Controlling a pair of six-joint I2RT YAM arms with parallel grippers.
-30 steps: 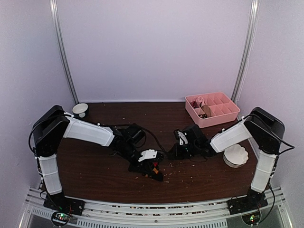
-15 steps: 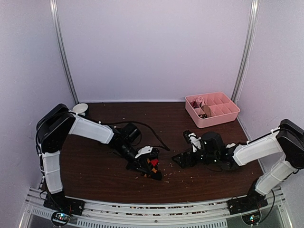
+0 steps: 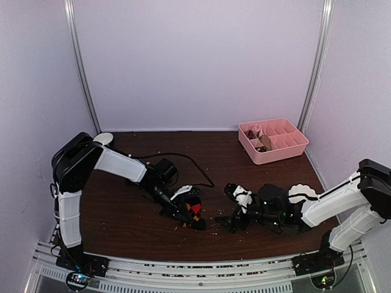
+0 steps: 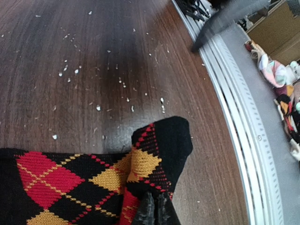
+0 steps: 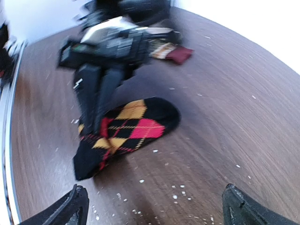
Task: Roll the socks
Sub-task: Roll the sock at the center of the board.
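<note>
Rail [image 3: 201, 271] runs along the near edge, with both arm bases on it.

Argyle sock [image 3: 195, 215], black with red and orange diamonds, lies flat on the table [image 3: 122, 226], near the front and left of centre. One end is folded up over itself.

Left gripper [image 4: 153, 207]: fingers pressed together, pinching the sock at that fold. Wrist view shows the fabric bunched right at the tips.

Right gripper [image 5: 153, 193]: fingers spread wide, nothing between them. It sits low over the table just right of the sock, not touching it. There's bare wood with pale crumbs [image 4: 98, 108] between the two.

Tan sock [image 5: 169, 50] with a maroon end lies on the table beyond the left gripper. It shows only in the right wrist view and is blurred, so I cannot tell how it lies.

White bowl [image 3: 300, 191] with a wavy rim sits behind the right forearm, partly hidden by it.

Black cable [image 3: 183, 157] loops across the wood behind the left wrist.

Pink divided tray [image 3: 287, 149] is at the back right. A couple of its left compartments hold small items, too small to identify.

Small white cup [image 3: 104, 138] is at the back left, just behind the left arm's shoulder.
</note>
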